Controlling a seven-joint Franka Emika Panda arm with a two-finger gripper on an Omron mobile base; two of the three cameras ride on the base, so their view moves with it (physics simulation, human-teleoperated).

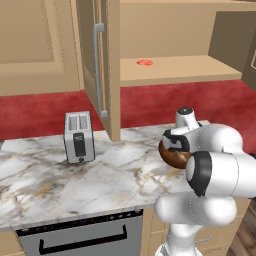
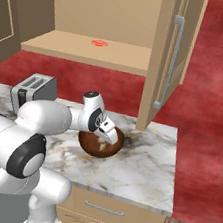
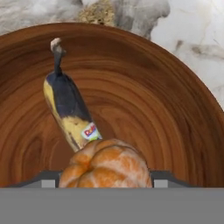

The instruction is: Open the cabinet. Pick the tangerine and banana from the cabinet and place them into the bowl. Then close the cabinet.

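My gripper is shut on the tangerine, a segmented orange fruit held low over the dark wooden bowl. The banana, yellow with dark patches and a sticker, lies inside the bowl from its middle toward the front wall. From the right base view the gripper points down into the bowl on the marble counter. The bowl is partly hidden behind my arm in the left base view. The cabinet stands open above, its left door and right door swung out over the counter.
A small flat red thing lies on the cabinet shelf. A silver toaster stands on the counter to the left of the bowl. The open doors hang out above the counter on both sides of the bowl. The counter's right end drops off to the floor.
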